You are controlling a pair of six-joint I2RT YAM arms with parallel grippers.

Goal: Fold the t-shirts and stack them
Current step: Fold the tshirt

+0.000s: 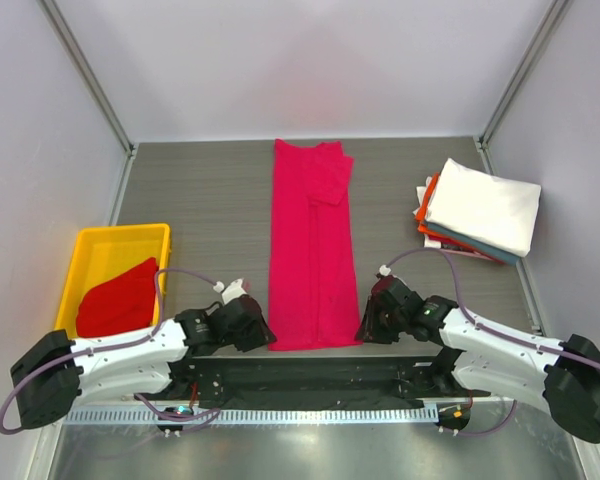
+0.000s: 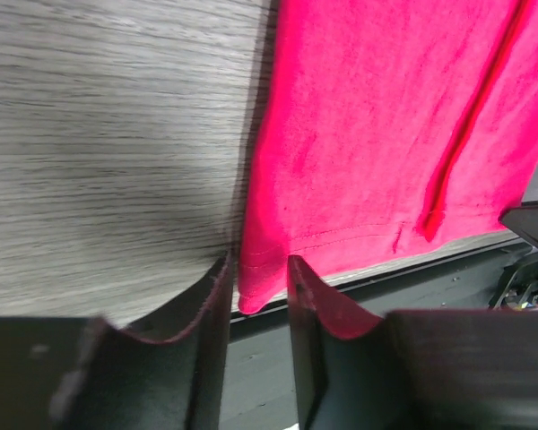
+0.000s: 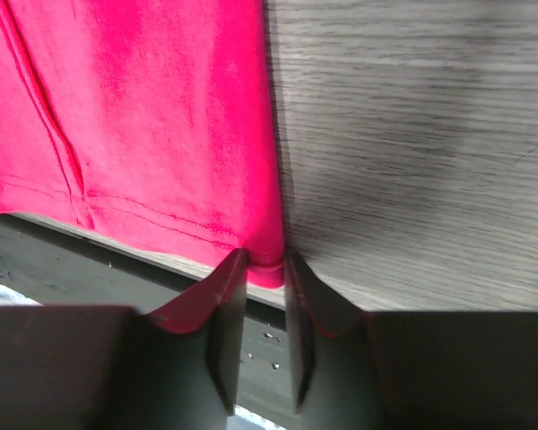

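Note:
A magenta-pink t-shirt [image 1: 310,250], folded lengthwise into a long strip, lies down the middle of the table, its hem at the near edge. My left gripper [image 1: 266,338] is at the hem's near left corner. In the left wrist view the jaws [image 2: 260,269] stand apart around that corner [image 2: 251,287] without pinching it. My right gripper [image 1: 364,332] is at the near right corner. In the right wrist view its jaws [image 3: 266,260] are narrow, with the hem corner [image 3: 267,269] filling the gap. A darker red t-shirt [image 1: 120,295] lies crumpled in the tray.
A yellow plastic tray [image 1: 105,245] stands at the left. A stack of folded shirts, white [image 1: 483,205] on top with orange [image 1: 427,205] and light blue [image 1: 480,250] edges showing, sits at the right. A black rail [image 1: 310,375] runs along the table's near edge.

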